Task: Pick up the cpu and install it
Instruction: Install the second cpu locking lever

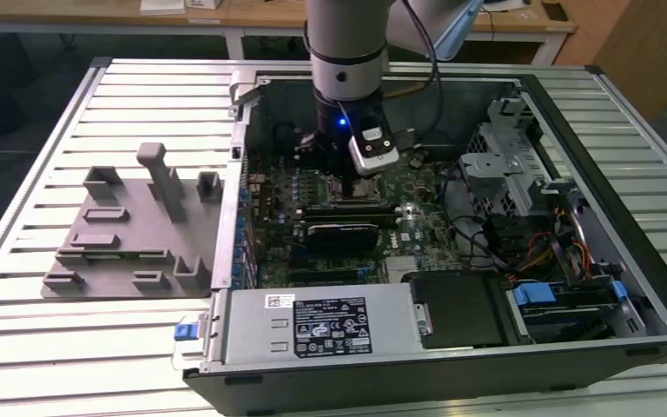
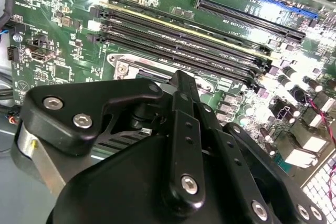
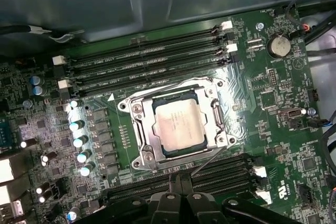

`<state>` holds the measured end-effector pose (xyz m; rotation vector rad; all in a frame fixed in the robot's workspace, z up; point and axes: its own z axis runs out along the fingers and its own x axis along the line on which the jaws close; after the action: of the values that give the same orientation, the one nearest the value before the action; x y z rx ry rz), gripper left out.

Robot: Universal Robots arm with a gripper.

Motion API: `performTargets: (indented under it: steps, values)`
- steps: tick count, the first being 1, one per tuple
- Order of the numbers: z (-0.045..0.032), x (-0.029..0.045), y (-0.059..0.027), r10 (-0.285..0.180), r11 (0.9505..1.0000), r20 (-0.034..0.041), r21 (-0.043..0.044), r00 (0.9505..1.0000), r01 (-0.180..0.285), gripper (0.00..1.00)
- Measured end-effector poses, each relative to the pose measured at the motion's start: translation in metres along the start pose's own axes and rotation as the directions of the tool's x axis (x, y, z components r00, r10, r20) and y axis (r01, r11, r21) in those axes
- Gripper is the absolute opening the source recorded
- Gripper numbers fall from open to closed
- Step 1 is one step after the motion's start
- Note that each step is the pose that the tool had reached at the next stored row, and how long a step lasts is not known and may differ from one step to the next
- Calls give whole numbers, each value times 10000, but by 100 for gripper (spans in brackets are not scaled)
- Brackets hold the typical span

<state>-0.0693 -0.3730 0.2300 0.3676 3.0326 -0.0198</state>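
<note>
The cpu [image 3: 179, 128], a flat square chip with a silver-grey top, lies flat inside the metal socket frame [image 3: 138, 139] on the green motherboard [image 3: 273, 103]. In the first wrist view my gripper [image 3: 176, 182] hangs above the board beside the socket, its black fingers together with nothing between them. They are clear of the chip. The exterior view shows the arm reaching straight down into the open computer case [image 1: 629, 287], with the gripper [image 1: 353, 180] just over the socket area. In the second wrist view the gripper [image 2: 184, 80] and its black linkage cover the socket.
Black memory slots [image 3: 152, 56] run along both sides of the socket. A row of capacitors [image 3: 79, 140] stands beside it. A drive cage [image 1: 513, 165], cables [image 1: 542, 256] and the power supply [image 1: 322, 326] crowd the case. A grey moulded fixture [image 1: 136, 226] sits on the slatted table at the exterior view's left.
</note>
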Motion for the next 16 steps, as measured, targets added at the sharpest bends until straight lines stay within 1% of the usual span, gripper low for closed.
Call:
performTargets:
  steps: [3,7,8,11,12,16]
  values:
    - [4,8,-19,-18,10000,0,-2,10000,18,11]
    - [16,19,-70,-72,10000,-2,-15,10000,72,11]
    - [20,24,-79,-98,9999,-5,-33,10000,98,11]
    - [39,46,-98,-224,9996,-27,-143,9997,223,11]
    - [46,52,-101,-295,9994,-31,-167,9996,294,11]
    - [72,62,-105,-716,9972,-30,-218,9974,716,11]
